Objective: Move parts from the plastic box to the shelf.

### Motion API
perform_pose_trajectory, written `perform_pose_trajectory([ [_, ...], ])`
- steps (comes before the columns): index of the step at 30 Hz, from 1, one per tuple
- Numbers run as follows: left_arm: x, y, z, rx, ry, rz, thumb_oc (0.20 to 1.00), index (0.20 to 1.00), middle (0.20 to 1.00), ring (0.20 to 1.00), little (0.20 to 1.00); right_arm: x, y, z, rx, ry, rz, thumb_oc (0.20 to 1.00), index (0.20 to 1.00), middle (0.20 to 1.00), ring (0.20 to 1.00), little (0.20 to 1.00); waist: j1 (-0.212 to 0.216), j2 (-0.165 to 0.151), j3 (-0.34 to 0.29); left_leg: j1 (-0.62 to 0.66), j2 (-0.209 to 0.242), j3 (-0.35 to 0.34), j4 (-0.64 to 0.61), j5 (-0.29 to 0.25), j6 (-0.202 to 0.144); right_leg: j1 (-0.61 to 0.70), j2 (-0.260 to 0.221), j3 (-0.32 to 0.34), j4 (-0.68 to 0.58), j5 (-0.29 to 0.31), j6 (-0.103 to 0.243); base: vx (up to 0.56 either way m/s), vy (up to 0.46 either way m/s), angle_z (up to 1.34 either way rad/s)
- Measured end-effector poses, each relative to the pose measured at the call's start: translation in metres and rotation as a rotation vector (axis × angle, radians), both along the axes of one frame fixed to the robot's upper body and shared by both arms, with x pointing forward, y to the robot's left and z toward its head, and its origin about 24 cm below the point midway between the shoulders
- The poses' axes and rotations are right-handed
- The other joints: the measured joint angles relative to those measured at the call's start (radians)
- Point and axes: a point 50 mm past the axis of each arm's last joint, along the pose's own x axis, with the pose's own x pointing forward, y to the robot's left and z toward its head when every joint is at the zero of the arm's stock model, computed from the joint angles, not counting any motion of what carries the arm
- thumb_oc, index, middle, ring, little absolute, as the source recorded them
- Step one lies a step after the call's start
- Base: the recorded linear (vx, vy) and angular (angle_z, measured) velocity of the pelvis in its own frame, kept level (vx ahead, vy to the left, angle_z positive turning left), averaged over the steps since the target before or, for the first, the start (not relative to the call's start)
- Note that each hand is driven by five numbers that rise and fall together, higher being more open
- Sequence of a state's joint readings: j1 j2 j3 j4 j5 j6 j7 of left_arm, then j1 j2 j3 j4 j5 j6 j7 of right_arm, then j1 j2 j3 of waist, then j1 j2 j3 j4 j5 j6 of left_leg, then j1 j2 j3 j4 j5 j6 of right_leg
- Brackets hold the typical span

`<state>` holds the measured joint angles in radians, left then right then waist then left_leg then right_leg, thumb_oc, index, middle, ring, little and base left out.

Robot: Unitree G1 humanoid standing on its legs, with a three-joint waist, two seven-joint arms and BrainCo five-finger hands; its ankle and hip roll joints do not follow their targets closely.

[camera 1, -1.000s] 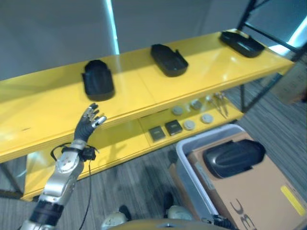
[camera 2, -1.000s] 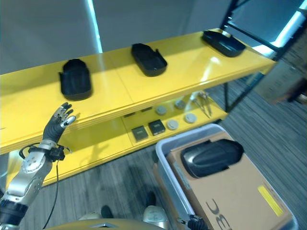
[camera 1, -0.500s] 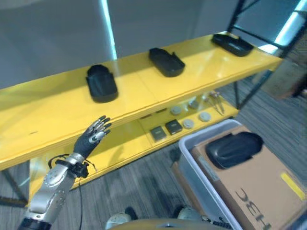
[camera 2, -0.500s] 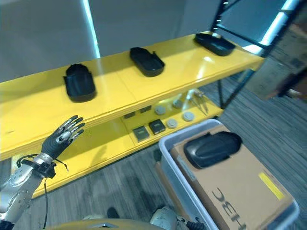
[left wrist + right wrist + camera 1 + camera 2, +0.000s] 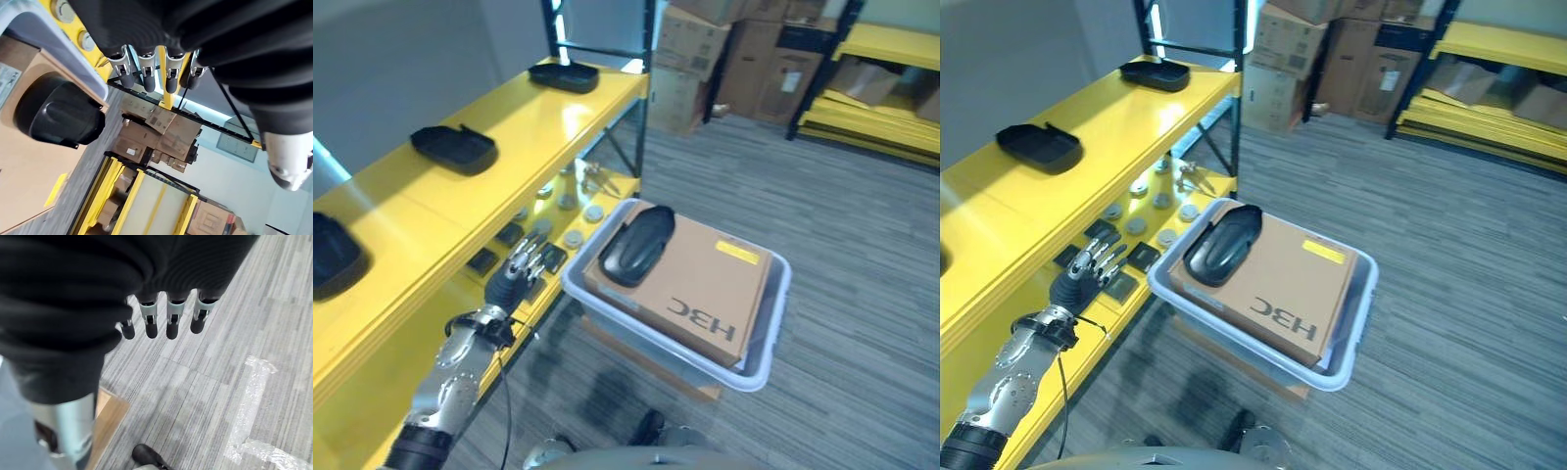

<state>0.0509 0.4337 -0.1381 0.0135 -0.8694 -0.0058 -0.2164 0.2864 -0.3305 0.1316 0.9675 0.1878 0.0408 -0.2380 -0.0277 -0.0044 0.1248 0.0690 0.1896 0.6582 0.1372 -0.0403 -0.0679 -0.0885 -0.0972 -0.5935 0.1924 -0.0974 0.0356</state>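
Note:
A black moulded part (image 5: 636, 243) lies on a brown cardboard box (image 5: 705, 289) inside the pale grey plastic box (image 5: 773, 294) on the floor. The left wrist view has the same part (image 5: 58, 115) just beyond the box's rim (image 5: 54, 54). Three more black parts sit on the top board of the yellow shelf (image 5: 509, 137): one at the far end (image 5: 565, 74), one in the middle (image 5: 455, 147), one at the near left (image 5: 328, 257). My left hand (image 5: 516, 279) is open and empty, with straight fingers between the lower shelf board and the box. My right hand (image 5: 172, 316) hangs open over the carpet.
Small grey discs (image 5: 574, 238) and black square pieces (image 5: 481, 262) lie on the lower shelf board. A black upright post (image 5: 644, 127) ends the shelf. Stacked cardboard boxes (image 5: 744, 49) and another yellow rack (image 5: 891, 49) stand at the back. Grey carpet spreads to the right.
The camera has swung right, so the plastic box now sits mid-view. My left hand has moved sideways and is now by the lower board beside the box, still open.

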Motion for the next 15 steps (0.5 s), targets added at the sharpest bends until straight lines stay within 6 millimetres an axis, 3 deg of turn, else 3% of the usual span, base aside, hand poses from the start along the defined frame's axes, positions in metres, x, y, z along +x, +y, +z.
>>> perform_pose_trajectory([
  [1,0.0,0.001,-0.007,-0.011,0.027,0.023,1.0,1.0,1.0,1.0,1.0,0.001,0.0,-0.002,0.004,0.005,-0.013,1.0,1.0,1.0,1.0,1.0,-0.001,-0.013,0.002,-0.02,0.012,-0.078,0.081,0.025,-0.032,0.001,0.021,0.038,-0.018,-0.006,-0.009,0.02,-0.033,-0.71],
  [2,-0.002,0.003,-0.017,0.0,0.079,0.058,1.0,1.0,1.0,1.0,1.0,0.005,0.003,-0.004,0.016,0.003,-0.019,1.0,1.0,1.0,1.0,1.0,0.022,-0.044,-0.002,-0.077,0.02,-0.177,0.209,0.041,-0.028,0.008,0.047,0.104,-0.076,-0.005,-0.007,0.01,0.081,-1.24],
  [3,-0.008,0.004,-0.029,0.011,0.133,0.073,1.0,1.0,1.0,1.0,1.0,0.013,0.003,-0.004,0.016,-0.012,-0.017,1.0,1.0,1.0,1.0,1.0,0.054,-0.034,-0.005,-0.142,0.02,-0.281,0.286,0.026,-0.042,0.026,0.055,0.129,-0.138,-0.032,0.053,0.05,0.168,-1.53],
  [4,-0.011,-0.002,-0.034,-0.002,0.156,0.07,1.0,1.0,1.0,1.0,1.0,0.021,-0.004,0.0,-0.002,-0.037,-0.008,1.0,1.0,1.0,1.0,1.0,0.076,-0.019,-0.006,-0.163,0.04,-0.36,0.283,0.008,-0.045,0.001,0.059,0.137,-0.064,-0.064,0.061,0.02,0.208,-1.61],
  [5,-0.016,0.0,-0.037,0.015,0.164,0.074,1.0,1.0,1.0,1.0,1.0,0.033,-0.017,0.006,-0.031,-0.069,0.005,1.0,1.0,1.0,1.0,1.0,0.089,-0.041,0.003,-0.155,-0.002,-0.481,0.176,-0.032,-0.089,-0.037,-0.042,0.243,0.085,-0.054,0.028,0.09,0.219,-1.58],
  [6,-0.021,0.0,-0.05,0.025,0.223,0.09,1.0,1.0,1.0,1.0,1.0,0.036,-0.023,0.008,-0.049,-0.072,-0.002,1.0,1.0,1.0,1.0,1.0,0.115,-0.007,0.004,-0.102,0.015,-0.524,0.033,-0.029,-0.092,-0.039,-0.007,0.267,0.084,-0.025,-0.053,0.11,0.224,-1.27],
  [8,-0.028,0.0,-0.064,0.061,0.291,0.084,1.0,1.0,1.0,1.0,1.0,0.037,-0.042,0.017,-0.1,-0.088,-0.004,1.0,1.0,1.0,1.0,1.0,0.093,0.025,0.01,-0.092,0.032,-0.532,-0.063,0.008,-0.078,-0.008,0.013,0.264,0.044,-0.005,-0.048,0.17,0.278,-0.6],
  [9,-0.032,0.007,-0.073,0.134,0.329,0.104,1.0,1.0,1.0,1.0,1.0,0.04,-0.047,0.021,-0.107,-0.107,-0.026,1.0,1.0,1.0,1.0,1.0,0.091,0.057,0.002,-0.08,0.027,-0.553,-0.152,0.044,-0.078,0.015,0.027,0.284,0.018,-0.003,-0.045,0.13,0.272,-0.32],
  [13,-0.037,0.021,-0.085,0.206,0.402,0.161,1.0,1.0,1.0,1.0,1.0,0.041,-0.04,0.021,-0.073,-0.139,-0.065,1.0,1.0,1.0,1.0,1.0,0.108,0.08,-0.005,-0.089,-0.002,-0.54,-0.136,0.089,-0.033,0.016,-0.003,0.303,0.021,0.001,-0.037,0.09,0.285,-0.52],
  [15,-0.04,0.024,-0.095,0.327,0.445,0.159,1.0,1.0,1.0,1.0,1.0,0.053,-0.033,0.021,-0.039,-0.196,-0.13,1.0,1.0,1.0,1.0,1.0,0.099,0.098,-0.016,-0.077,-0.015,-0.502,-0.125,0.1,-0.013,0.007,-0.034,0.306,0.04,0.01,0.009,0.09,0.263,-0.35],
])
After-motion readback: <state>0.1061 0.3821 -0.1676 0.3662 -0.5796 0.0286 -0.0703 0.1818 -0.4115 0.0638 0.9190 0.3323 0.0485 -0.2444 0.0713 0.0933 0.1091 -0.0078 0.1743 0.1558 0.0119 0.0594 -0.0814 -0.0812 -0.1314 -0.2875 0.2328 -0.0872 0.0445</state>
